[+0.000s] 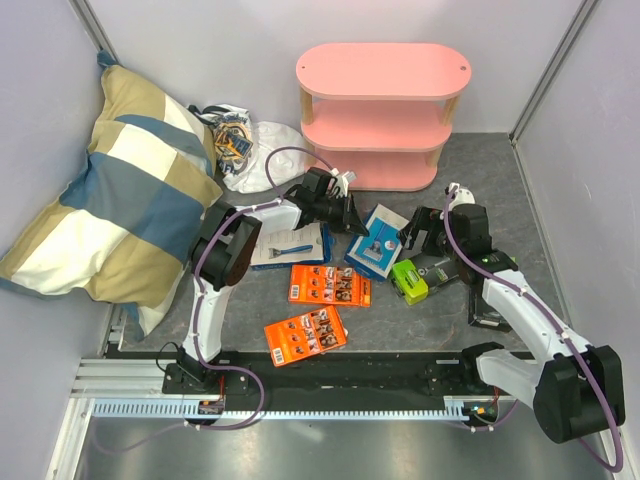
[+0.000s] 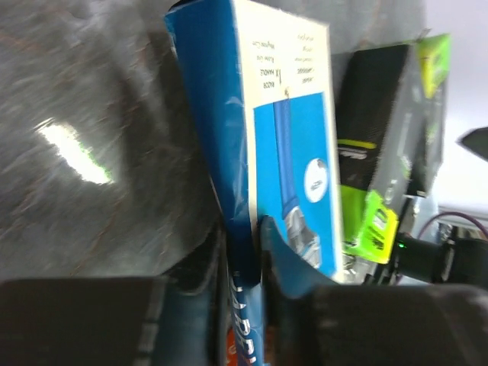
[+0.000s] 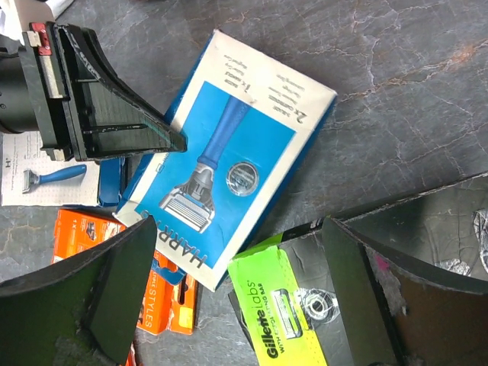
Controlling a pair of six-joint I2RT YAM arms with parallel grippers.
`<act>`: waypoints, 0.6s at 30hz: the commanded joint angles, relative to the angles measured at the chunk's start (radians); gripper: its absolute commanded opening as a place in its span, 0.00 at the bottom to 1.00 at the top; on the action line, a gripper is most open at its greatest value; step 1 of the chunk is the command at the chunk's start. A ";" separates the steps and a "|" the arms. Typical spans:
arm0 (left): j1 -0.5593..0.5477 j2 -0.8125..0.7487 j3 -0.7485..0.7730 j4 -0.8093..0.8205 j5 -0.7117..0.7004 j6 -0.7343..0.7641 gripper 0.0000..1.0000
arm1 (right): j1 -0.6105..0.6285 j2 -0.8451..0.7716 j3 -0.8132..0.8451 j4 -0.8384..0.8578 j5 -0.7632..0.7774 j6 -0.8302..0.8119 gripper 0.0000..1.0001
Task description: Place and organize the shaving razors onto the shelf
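Blue box [image 1: 380, 246] pinched by left gripper [image 1: 352, 219], lime-green-and-black box [image 1: 412, 281] beside, right gripper [image 3: 238, 223] spread empty

The blue box [image 3: 236, 152] reads "HARRY'S"; the lime-green-and-black box [image 3: 278, 316] reads "Gillette labs, with exfoliating bar"; an orange card [image 3: 164, 309] shows "STYLES".

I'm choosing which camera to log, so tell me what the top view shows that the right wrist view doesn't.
Only the top view: the pink shelf, the pillow and the white bag. Only the right wrist view: readable Gillette print on the lime-green box. Both: the blue box, the left gripper at its edge, and an orange card.
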 commanded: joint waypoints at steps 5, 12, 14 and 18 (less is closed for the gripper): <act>-0.006 -0.027 -0.016 0.061 0.026 -0.036 0.02 | 0.002 -0.004 -0.004 0.030 -0.025 0.008 0.98; 0.029 -0.164 -0.084 0.139 0.012 -0.081 0.02 | 0.002 0.002 0.006 0.076 -0.103 0.020 0.98; 0.040 -0.197 -0.109 0.153 0.018 -0.085 0.02 | 0.000 0.023 0.007 0.097 -0.150 0.022 0.98; 0.075 -0.285 -0.193 0.200 0.055 -0.111 0.02 | 0.002 0.076 -0.002 0.187 -0.265 0.046 0.98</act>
